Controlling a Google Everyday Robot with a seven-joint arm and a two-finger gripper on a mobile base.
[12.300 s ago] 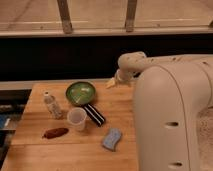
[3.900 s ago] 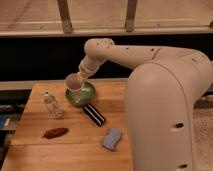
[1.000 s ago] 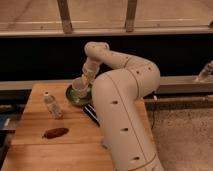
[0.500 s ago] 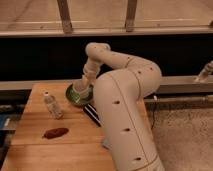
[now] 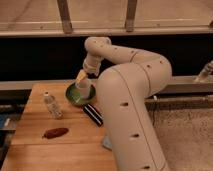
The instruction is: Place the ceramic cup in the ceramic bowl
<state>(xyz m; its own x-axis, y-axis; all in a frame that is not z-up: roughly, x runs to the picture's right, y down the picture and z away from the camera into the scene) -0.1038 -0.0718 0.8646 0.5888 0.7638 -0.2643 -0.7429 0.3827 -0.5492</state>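
Note:
The ceramic cup [image 5: 84, 89], a small pale tumbler, stands upright inside the ceramic bowl [image 5: 72, 96], which is green inside and sits at the back of the wooden table [image 5: 35, 150]. My gripper [image 5: 81, 76] hangs just above the cup's rim, at its back left. It is open and holds nothing. The arm reaches down to it from above and arcs off to the right, leaving the bowl's right edge in view.
A clear plastic bottle [image 5: 51, 104] with a white cap stands left of the bowl. A reddish-brown oblong thing [image 5: 55, 132] lies nearer the front. A black bar-shaped object [image 5: 93, 114] lies just in front of the bowl. My large white arm body covers the table's right side.
The cup came down into the bowl with the gripper around it. Now the cup rests there and the gripper has lifted a little off it.

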